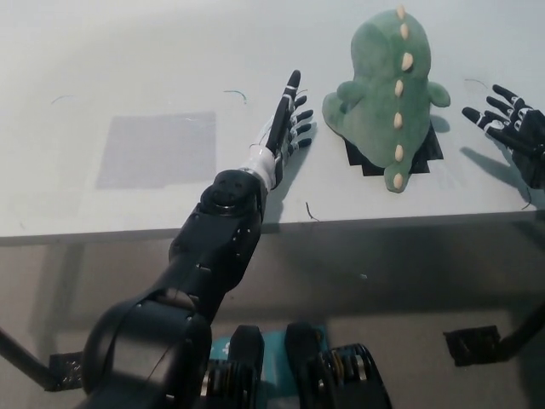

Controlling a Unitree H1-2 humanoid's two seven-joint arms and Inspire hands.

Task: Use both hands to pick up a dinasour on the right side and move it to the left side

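Two hands are seen flanking the dinosaur [389, 94], and neither is touching it yet. The green plush is lying face down on the right part of the table [128, 68], over a black patch [430, 146], with a row of cream spikes running down its back toward the tail at the near edge.

The left hand [286, 123] is stretched out flat just beside the toy's left flank, fingers straight and apart, nothing held. The right hand [509, 115] is parked near the opposite flank, also spread wide with nothing in it; a visible gap is left on both sides.

Handling-wise, it's judged to be light, soft and squashy, so nothing fragile, but it will likely sag or fold if only a limb or the tail is grabbed. Fabric like that probably isn't slippery, so grip should be decent. The best hold is reckoned to be a squeeze across the fat middle of the body, one palm pressed in from each side. The grey square [155, 149] further left is presumably where it's meant to be dropped.
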